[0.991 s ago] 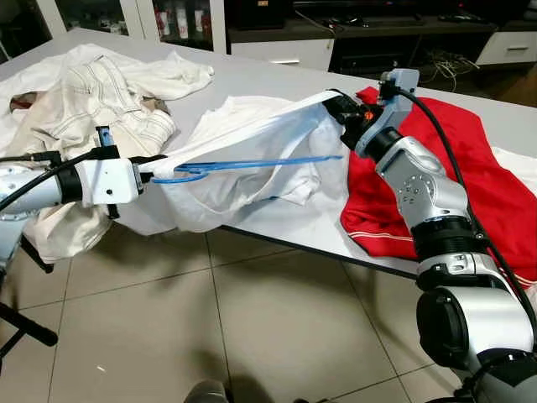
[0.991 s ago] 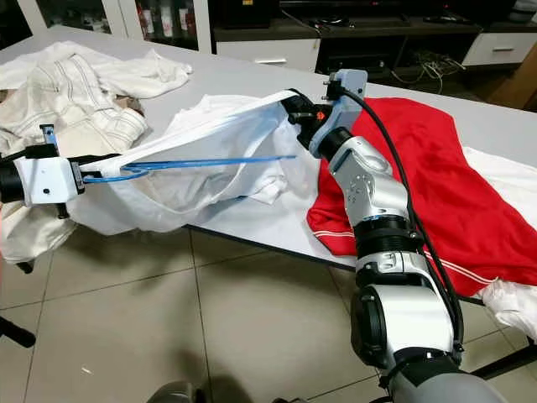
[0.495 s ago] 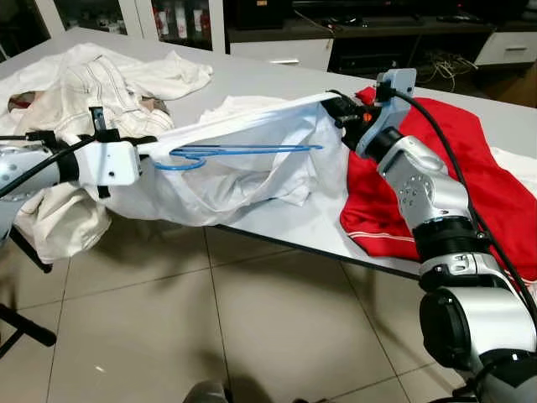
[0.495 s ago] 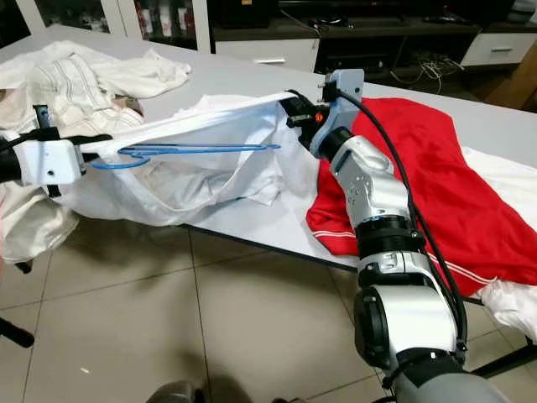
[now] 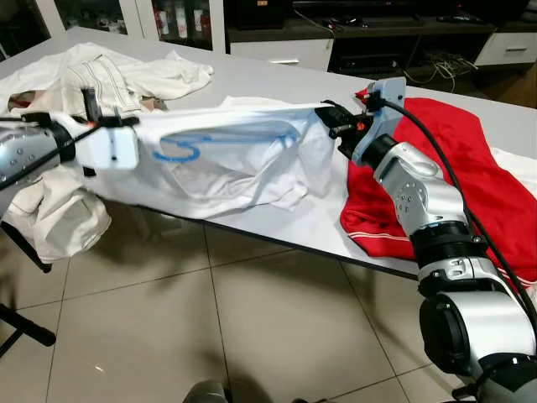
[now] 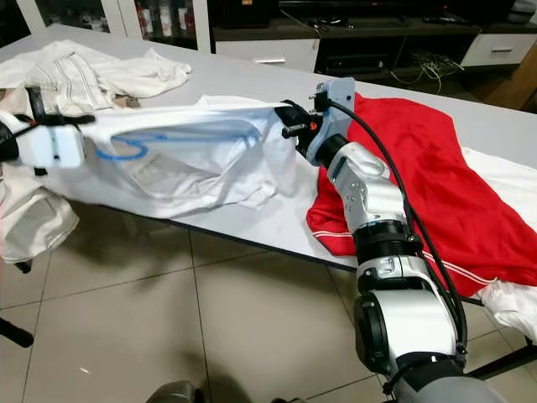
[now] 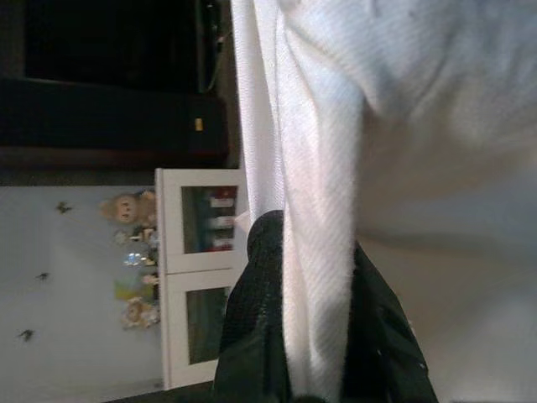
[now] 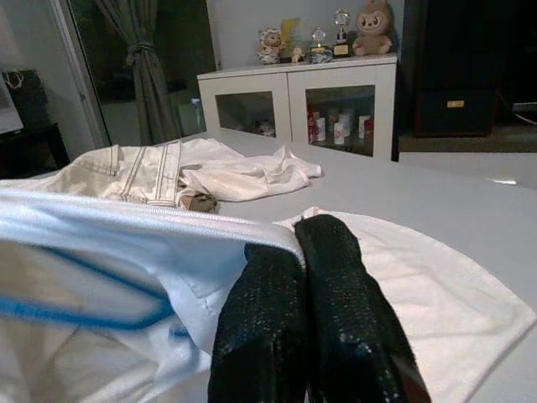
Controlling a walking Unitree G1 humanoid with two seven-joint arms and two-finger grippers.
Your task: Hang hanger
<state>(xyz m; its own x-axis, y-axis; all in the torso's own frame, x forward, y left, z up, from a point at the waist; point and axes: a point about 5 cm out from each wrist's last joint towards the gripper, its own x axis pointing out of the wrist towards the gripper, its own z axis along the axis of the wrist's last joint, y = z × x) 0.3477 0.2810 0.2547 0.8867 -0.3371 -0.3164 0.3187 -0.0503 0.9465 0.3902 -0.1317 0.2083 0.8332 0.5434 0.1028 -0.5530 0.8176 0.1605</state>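
Counter [image 5: 277, 80]: grey top; carries all garments.
Red garment [image 5: 470, 159]: spread flat on the counter, beside the white shirt on the right arm's side.
White shirt [image 5: 226, 164]: stretched taut between both tools, partly over the counter edge.
Blue hanger [image 5: 180, 151]: inside the white shirt, seen through the shirt's opening, hook toward the left tool.
Left tool [image 7: 315, 353]: closed on one end of the white shirt.
Right tool [image 8: 306, 294]: fingers closed on the opposite shirt edge.
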